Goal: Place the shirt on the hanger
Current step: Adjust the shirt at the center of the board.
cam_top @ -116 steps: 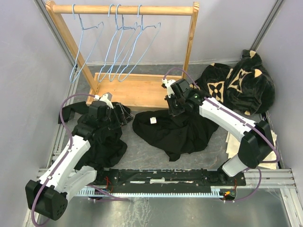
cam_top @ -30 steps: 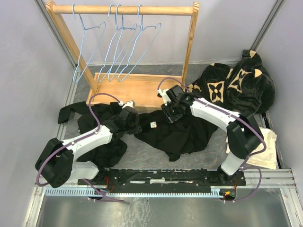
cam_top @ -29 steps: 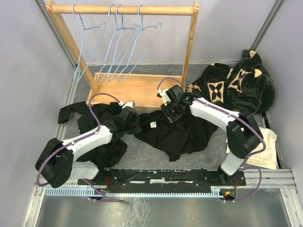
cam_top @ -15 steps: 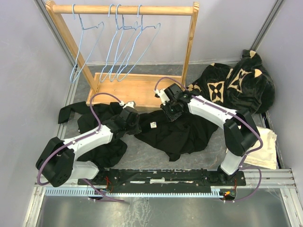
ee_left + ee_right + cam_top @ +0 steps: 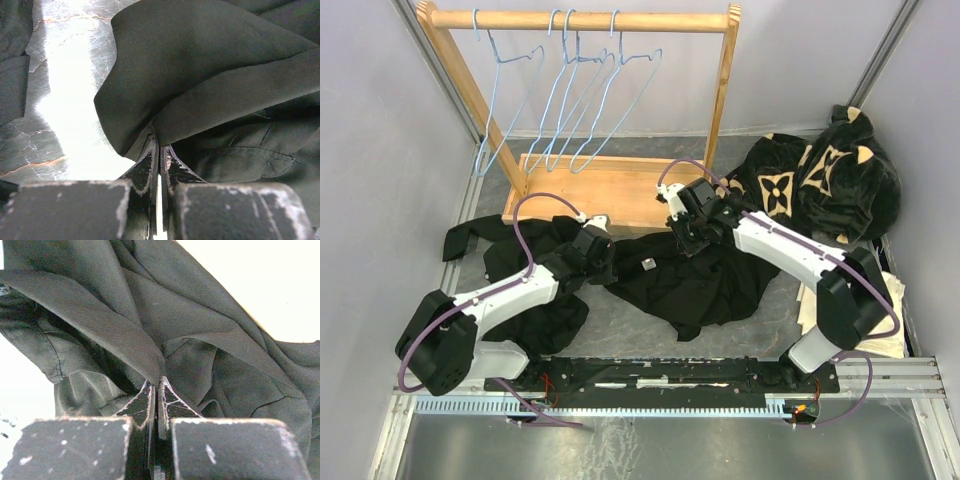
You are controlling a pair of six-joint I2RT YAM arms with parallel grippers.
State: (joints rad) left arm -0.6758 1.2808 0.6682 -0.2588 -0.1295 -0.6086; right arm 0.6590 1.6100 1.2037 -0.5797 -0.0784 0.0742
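Hangers [image 5: 578, 60] on rack [image 5: 650, 20]; shirt [image 5: 705, 285] clamped by left end effector [image 5: 159, 146], right end effector [image 5: 155, 382]

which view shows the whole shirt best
Top external: the shirt shows whole, with its crumpled outline and white tag. The left wrist and right wrist views each show only a close-up pinched fold of its black cloth, with no outline.

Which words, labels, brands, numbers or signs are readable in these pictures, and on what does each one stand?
No text can be read in any view.
White tag on the shirt: too small to read.
Plush garment: only tan flower motifs, no letters.
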